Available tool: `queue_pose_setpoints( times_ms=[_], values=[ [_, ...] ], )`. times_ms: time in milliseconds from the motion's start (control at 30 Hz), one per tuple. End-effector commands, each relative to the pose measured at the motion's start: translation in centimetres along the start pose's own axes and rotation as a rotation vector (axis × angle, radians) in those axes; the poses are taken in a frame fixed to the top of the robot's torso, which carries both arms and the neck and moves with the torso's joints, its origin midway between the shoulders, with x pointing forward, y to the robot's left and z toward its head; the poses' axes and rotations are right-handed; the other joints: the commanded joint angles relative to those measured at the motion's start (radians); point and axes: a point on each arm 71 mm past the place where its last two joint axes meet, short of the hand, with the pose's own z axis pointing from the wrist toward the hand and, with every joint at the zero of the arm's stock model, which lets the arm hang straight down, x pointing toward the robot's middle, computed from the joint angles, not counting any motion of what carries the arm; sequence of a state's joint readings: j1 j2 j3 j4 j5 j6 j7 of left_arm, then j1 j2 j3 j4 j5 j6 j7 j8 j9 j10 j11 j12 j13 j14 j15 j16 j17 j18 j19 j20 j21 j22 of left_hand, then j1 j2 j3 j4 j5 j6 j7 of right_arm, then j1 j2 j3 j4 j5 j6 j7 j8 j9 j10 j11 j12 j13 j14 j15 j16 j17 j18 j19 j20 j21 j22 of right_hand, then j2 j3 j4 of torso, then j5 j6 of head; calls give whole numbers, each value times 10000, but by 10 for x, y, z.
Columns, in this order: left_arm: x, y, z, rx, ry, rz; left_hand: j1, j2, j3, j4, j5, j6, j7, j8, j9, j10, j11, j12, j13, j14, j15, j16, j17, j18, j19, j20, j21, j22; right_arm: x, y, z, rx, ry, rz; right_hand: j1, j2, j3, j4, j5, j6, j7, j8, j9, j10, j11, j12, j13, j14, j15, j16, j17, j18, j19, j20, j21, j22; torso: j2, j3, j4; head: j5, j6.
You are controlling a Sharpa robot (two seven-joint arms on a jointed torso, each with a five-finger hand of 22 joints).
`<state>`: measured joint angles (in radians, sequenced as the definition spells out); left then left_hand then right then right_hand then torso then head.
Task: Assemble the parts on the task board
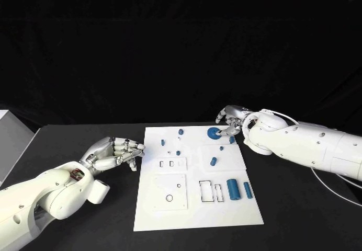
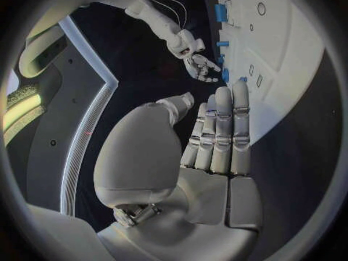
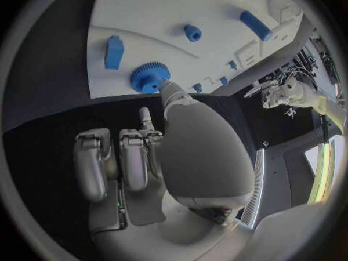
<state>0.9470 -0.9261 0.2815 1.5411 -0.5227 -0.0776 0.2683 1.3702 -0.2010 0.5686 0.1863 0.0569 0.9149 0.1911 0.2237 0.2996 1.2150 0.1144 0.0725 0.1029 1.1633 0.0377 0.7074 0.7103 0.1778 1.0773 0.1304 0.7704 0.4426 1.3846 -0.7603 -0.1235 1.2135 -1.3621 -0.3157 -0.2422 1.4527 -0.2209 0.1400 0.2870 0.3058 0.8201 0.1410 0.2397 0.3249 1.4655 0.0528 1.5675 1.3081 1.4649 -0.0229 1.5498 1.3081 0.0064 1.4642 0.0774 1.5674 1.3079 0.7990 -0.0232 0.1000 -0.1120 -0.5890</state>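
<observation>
The white task board [image 1: 198,209] lies mid-table. Near its far edge sits a blue gear [image 1: 214,133] [image 3: 150,77]. My right hand [image 1: 230,123] [image 3: 138,156] hovers at the gear's right side, with most fingers curled in and one fingertip touching the gear's rim. My left hand [image 1: 114,153] [image 2: 217,133] is beside the board's left edge, fingers straight and close together, holding nothing. Two blue cylinders [image 1: 233,189] stand side by side near the board's right edge. Several small blue pieces [image 1: 214,160] are scattered over the far half.
A white box [image 1: 10,141] stands at the table's left edge. A thin cable [image 1: 332,184] runs behind my right arm. On the board are a square plate with a small ring [image 1: 169,197] and rectangular outlines [image 1: 206,191].
</observation>
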Motion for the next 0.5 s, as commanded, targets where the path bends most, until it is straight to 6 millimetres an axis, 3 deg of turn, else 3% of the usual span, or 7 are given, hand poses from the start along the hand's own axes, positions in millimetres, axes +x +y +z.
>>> queue_pose_setpoints(
  times_ms=[33, 133, 500],
  values=[
    [2, 0, 1, 43, 207, -39, 19, 18, 37, 1, -21, -47, -5, -56, 8, -71, 10, -43, -11, -65, 14, -65, -13, 52, -83, -3, 57, 15, 4, 4, 2, 61, 436, 210, -85, -2, 44, 6, 56, 43, 28, 7, 4, 1053, 94, 33, 2627, 971, 62, 63, 2185, -64, 1066, 63, 34, 2629, 49, 15, 37, -6, -16],
    [3, 0, 1, 43, 214, -38, 19, 18, 37, 1, -21, -47, -5, -56, 8, -71, 10, -43, -11, -65, 14, -65, -13, 52, -83, -3, 57, 15, 6, 7, 4, 57, 563, 155, -85, -2, 44, 6, 56, 43, 28, 7, 4, 1053, 94, 33, 2627, 971, 62, 63, 2185, -64, 1066, 63, 34, 2629, 68, 34, 46, -23, -4],
    [3, 0, 1, 41, 238, -22, 38, 24, 51, -16, -21, -47, -6, -56, 14, -71, 9, -42, -11, -65, 12, -71, -13, 53, -89, -4, 66, 20, 11, 7, 7, 191, 908, 17, -146, -36, 58, 3, -2, -49, 62, -73, -19, 1053, 124, 33, 2627, 978, 85, 79, 2225, -64, 1066, 71, 34, 2629, 54, 39, 26, -13, -65]
  ],
)
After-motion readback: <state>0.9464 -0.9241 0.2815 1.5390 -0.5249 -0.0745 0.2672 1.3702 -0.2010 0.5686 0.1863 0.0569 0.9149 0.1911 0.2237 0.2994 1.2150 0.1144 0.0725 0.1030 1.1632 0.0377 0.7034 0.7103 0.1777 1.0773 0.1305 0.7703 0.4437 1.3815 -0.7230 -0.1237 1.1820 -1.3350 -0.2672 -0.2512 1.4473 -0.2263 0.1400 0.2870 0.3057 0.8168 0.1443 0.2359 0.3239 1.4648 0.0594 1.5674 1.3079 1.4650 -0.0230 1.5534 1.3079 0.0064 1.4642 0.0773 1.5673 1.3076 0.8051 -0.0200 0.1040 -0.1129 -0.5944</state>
